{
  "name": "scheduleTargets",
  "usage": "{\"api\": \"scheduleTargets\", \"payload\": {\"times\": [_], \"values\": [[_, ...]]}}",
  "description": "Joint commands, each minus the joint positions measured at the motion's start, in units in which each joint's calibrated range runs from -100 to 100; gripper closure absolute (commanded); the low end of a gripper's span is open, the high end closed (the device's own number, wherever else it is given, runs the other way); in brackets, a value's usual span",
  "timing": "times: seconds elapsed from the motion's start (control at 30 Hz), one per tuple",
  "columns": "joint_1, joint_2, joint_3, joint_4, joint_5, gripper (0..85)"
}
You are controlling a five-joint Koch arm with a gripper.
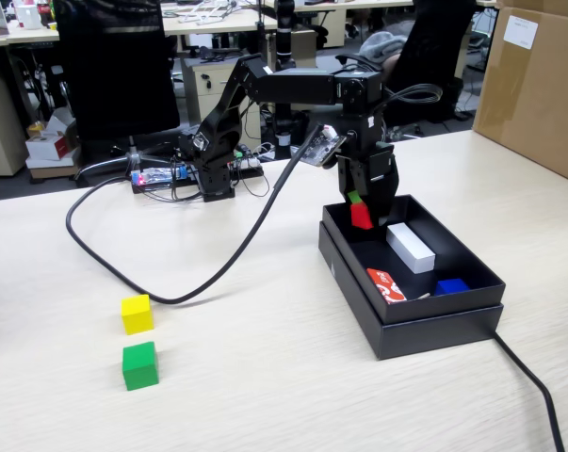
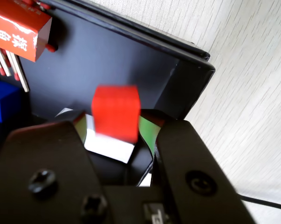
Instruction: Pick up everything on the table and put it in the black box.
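Fingers (image 2: pixel 177 154) of the gripper (image 2: pixel 117 140) sit low in the wrist view, spread with a gap between them, and the red cube (image 2: pixel 116 117) shows blurred in that gap; whether the pads touch it I cannot tell. In the fixed view the gripper (image 1: pixel 366 209) hangs over the far left corner of the black box (image 1: pixel 425 330), right of centre in the frame, with the red cube (image 1: pixel 362 217) at its tips, above the box floor. Inside the box lie a long white block (image 1: pixel 411 247), a red-and-white card (image 1: pixel 385 283) and a small blue block (image 1: pixel 451 285). The wrist view shows the card (image 2: pixel 17 30) at upper left as a matchbox with matchsticks beside it. On the table (image 1: pixel 265 377), at lower left of the fixed view, well apart from the box, stand the yellow cube (image 1: pixel 137 314) and, just below it, the green cube (image 1: pixel 139 365). A black cable (image 1: pixel 218 273) curves across the table between them and the arm. A brown carton (image 1: pixel 533 85) fills the upper right.
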Motion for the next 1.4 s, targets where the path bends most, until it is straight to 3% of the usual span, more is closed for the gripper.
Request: {"api": "scheduleTargets", "payload": {"times": [0.0,0.2,0.43,0.63,0.73,0.87,1.1,1.27,1.37], "values": [[0.7,-3.2,0.1,-0.4,0.3,60.0],[0.8,-8.6,-0.1,-0.4,0.6,57.5],[1.5,-34.2,0.6,-0.4,0.6,57.3],[-4.2,-52.2,-8.7,-0.4,-2.3,57.5],[-8.8,-54.6,-14.5,-0.4,-5.5,48.1],[-16.3,-53.7,-20.4,-0.4,-10.5,39.8],[-26.6,-43.4,-30.9,9.4,-17.7,39.0],[-30.7,-26.6,-27.8,17.2,-20.0,39.2],[-32.6,-10.4,-15.1,17.3,-20.5,39.4]]}}
